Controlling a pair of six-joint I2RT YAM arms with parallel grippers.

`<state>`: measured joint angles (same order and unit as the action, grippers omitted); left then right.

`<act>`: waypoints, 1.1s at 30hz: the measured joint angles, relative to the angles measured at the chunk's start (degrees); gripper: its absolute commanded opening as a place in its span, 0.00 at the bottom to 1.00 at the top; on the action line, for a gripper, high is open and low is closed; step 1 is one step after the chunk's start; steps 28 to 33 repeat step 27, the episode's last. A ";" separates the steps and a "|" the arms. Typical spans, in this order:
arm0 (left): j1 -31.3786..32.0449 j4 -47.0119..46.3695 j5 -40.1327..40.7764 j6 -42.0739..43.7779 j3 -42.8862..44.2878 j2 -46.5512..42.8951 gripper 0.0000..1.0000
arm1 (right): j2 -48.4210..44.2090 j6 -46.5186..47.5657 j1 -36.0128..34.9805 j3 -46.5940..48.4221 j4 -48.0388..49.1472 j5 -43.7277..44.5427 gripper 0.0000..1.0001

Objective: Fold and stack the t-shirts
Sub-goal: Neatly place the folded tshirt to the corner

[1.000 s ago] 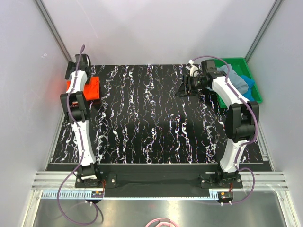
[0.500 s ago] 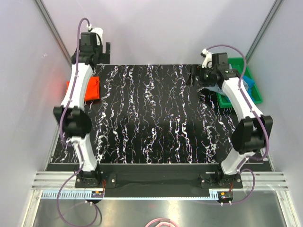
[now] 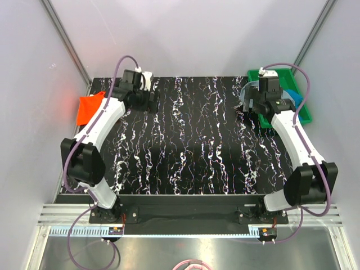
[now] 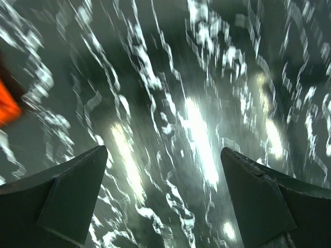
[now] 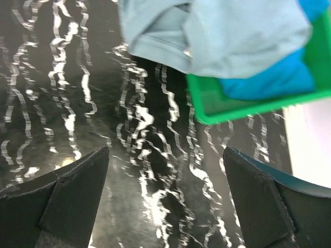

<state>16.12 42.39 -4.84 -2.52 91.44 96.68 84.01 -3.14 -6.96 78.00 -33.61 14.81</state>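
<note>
The bright orange t-shirt [image 3: 89,107] lies folded at the table's far left edge; a blurred sliver of it shows in the left wrist view [image 4: 8,106]. My left gripper [image 3: 149,103] hovers open and empty over the bare table to the right of it [image 4: 163,152]. The grey-blue t-shirt [image 5: 232,36] lies crumpled in the green tray [image 5: 217,109], spilling over its left rim onto the table, on top of the bright blue t-shirt [image 5: 269,82]. My right gripper [image 3: 248,107] is open and empty over the table just beside the tray's near-left corner [image 5: 166,151].
The green tray [image 3: 281,75] stands at the table's far right corner, with the bright blue shirt [image 3: 296,100] showing past my right arm. White walls and metal posts close in the back and sides. The black marbled table [image 3: 191,146] spans the middle.
My left arm has swung from above the orange shirt at the back left rightward over the table. My right gripper has moved right and back toward the tray.
</note>
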 measured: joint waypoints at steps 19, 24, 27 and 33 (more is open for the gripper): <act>2.10 -0.50 1.31 3.23 -1.27 -1.38 0.99 | 2.23 7.37 0.00 -3.63 6.43 8.33 1.00; 2.56 -0.57 3.74 4.09 2.29 2.32 0.99 | 7.06 8.61 0.00 -0.59 8.63 8.66 1.00; 3.61 -0.74 5.75 4.55 3.48 3.72 0.99 | 8.98 8.81 0.00 1.49 9.01 8.70 1.00; 3.61 -0.74 5.75 4.55 3.48 3.72 0.99 | 8.98 8.81 0.00 1.49 9.01 8.70 1.00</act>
